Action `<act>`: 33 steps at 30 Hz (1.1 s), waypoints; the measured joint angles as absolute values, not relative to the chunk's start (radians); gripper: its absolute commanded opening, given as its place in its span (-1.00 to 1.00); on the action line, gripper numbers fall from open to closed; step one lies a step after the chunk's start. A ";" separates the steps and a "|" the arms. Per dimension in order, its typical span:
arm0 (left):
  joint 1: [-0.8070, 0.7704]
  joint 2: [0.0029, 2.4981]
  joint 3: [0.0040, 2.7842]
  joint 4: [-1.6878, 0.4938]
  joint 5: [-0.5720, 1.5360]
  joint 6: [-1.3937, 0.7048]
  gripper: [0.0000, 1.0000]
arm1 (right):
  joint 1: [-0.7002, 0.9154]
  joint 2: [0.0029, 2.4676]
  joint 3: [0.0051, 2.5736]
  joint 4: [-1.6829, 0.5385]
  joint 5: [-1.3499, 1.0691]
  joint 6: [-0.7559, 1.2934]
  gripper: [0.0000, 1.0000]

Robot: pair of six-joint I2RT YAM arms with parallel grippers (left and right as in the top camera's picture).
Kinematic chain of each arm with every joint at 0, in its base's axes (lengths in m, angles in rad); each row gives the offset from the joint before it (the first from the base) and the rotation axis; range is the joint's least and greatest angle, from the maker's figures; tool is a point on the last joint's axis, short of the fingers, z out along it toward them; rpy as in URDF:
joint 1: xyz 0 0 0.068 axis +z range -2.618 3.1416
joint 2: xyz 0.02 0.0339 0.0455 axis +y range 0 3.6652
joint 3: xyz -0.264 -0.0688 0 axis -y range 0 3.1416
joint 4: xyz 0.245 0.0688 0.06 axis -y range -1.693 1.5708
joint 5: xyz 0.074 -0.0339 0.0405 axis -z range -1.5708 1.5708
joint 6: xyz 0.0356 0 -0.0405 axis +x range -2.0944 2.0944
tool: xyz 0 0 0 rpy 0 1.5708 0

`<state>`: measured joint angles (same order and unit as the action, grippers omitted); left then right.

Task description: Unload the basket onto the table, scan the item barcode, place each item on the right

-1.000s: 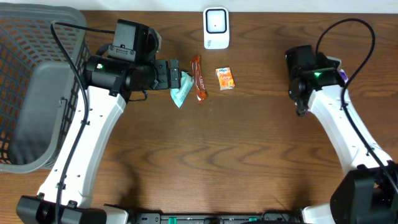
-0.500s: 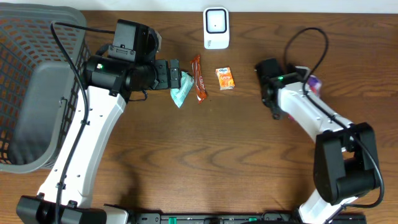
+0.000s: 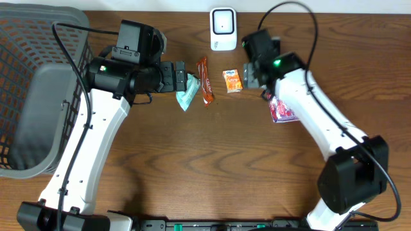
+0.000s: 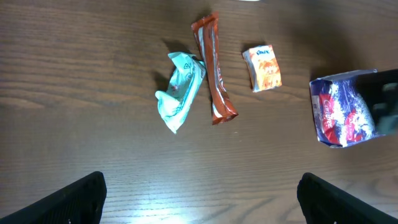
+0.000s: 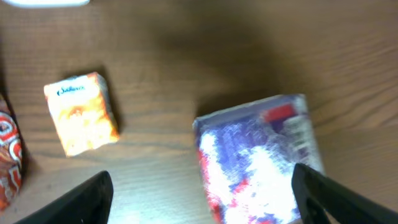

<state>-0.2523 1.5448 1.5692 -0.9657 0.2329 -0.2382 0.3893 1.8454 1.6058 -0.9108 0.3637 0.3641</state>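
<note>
The left tool (image 4: 199, 200) is hanging above the wooden counter (image 3: 212, 154) with its two fingers standing wide apart and gripping nothing; in its wrist view only the dark fingertips are showing at the bottom corners. Below it, a crumpled teal wrapper (image 4: 180, 91) is lying just beside a long red-orange snack bar (image 4: 215, 70), and a small orange carton (image 4: 262, 67) is sitting a little to the right of the bar, apart from it. The purple and red packet (image 3: 283, 110) is lying flat on the counter to the right of the orange carton and clear of it, with the right arm crossing over part of it in the overhead view. The right tool (image 5: 209, 196) is hovering over this packet with its fingers spread apart; in the right wrist view the packet is showing between the two fingertips, and neither one is touching it. The white barcode scanner (image 3: 223, 29) is standing at the far edge of the counter, beyond the bar and the carton and well apart from the packet. A grey mesh basket (image 3: 19, 58) is occupying the left end of the counter, beside the left arm.
</note>
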 measured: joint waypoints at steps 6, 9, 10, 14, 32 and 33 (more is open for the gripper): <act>-0.252 1.545 1.569 -0.965 0.233 -0.238 0.96 | 0.172 1.846 1.665 -0.997 0.201 0.171 0.99; -0.252 1.545 1.569 -0.966 0.233 -0.238 0.96 | 0.002 1.847 1.662 -1.043 0.007 0.029 0.98; -0.252 1.545 1.569 -0.966 0.233 -0.238 0.96 | -0.045 1.847 1.658 -1.049 -0.049 -0.011 0.98; -0.252 1.545 1.569 -0.966 0.233 -0.238 0.96 | -0.199 1.861 1.632 -1.053 -0.270 -0.142 0.98; -0.252 1.545 1.569 -0.965 0.233 -0.238 0.96 | -0.342 2.141 1.525 -1.058 -0.653 -0.255 0.56; -0.252 1.545 1.569 -0.966 0.233 -0.238 0.96 | -0.342 2.143 1.523 -1.059 -0.659 -0.256 0.47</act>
